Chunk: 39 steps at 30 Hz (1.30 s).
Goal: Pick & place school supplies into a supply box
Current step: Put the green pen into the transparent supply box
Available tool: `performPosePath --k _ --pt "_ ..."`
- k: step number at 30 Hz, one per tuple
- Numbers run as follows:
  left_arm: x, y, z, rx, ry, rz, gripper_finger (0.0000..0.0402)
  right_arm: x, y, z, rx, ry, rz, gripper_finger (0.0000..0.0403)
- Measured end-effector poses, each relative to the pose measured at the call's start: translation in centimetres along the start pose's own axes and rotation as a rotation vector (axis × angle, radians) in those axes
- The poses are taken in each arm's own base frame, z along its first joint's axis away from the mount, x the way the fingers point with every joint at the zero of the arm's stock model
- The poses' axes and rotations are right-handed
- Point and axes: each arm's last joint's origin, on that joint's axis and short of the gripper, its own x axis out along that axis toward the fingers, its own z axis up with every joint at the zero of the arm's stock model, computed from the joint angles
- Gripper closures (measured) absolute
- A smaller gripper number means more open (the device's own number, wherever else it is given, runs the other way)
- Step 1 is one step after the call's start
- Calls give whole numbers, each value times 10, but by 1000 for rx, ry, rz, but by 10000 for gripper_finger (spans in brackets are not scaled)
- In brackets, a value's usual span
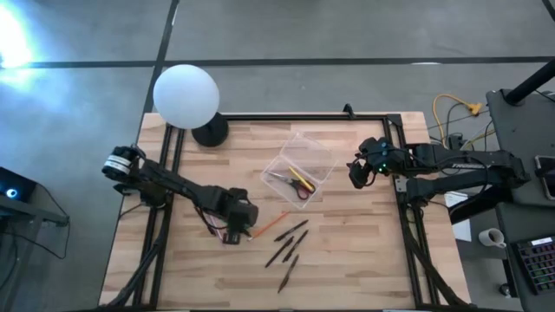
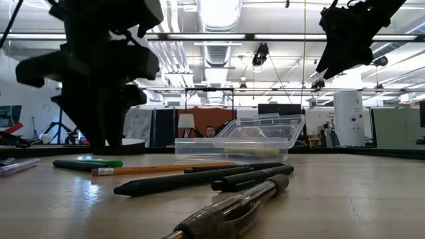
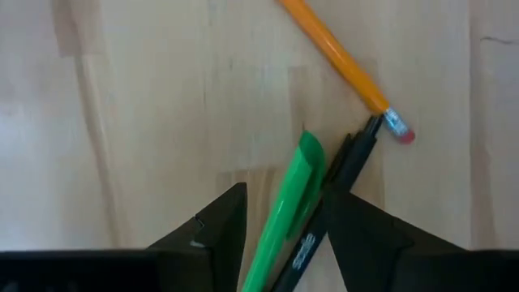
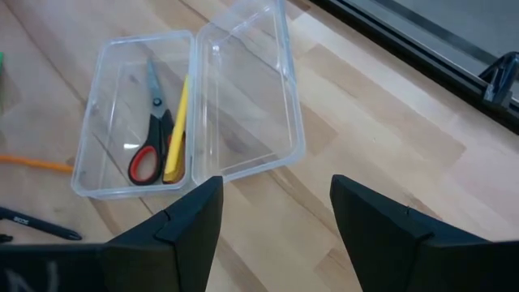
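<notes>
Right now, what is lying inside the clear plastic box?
Inside the supply box, whose lid lies open beside it, are red-handled scissors and a yellow pen, side by side. The box is see-through, so nothing else seems hidden there.

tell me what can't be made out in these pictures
- Green pen, left wrist view: its near end runs off the picture's edge between the left claw's fingers; contact unclear.
- Box, low view: contents blurred behind its clear wall.
- Left claw, high view: tips hidden under the arm's own body.
</notes>
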Motion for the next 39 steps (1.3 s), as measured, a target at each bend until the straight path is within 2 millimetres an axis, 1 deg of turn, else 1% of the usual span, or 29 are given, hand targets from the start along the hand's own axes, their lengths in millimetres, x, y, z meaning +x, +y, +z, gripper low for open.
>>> performPosePath --k 4,9,11,17,20,26,27,29,32,36,39 --pt "6 1 -4 -13 -10 2 259 0 0 0 2 0 0 184" --pt "16 2 -22 -16 57 10 259 0 0 0 4 0 -1 184" --pt "18 2 -26 -21 62 9 259 0 0 0 17 0 -1 184" --pt "22 4 -33 -44 71 13 265 1 -1 -1 50 -2 -13 184" --pt "23 5 -34 -36 77 25 288 2 -1 -2 52 -1 -14 184" --pt "25 8 -37 -19 97 39 374 2 -1 -2 53 -3 -22 184" --pt "24 10 -36 -30 102 51 379 2 -1 -2 53 -4 -22 184" --pt "21 12 -31 -42 94 56 379 2 -1 -2 53 -3 -22 184" --pt "13 16 -15 -7 56 87 379 2 -1 -2 56 -4 -22 184" --pt "-13 28 22 98 -63 167 384 2 -1 -2 65 -6 -21 184" --pt "-29 47 44 144 -117 210 385 2 -1 -2 65 -9 -21 184"
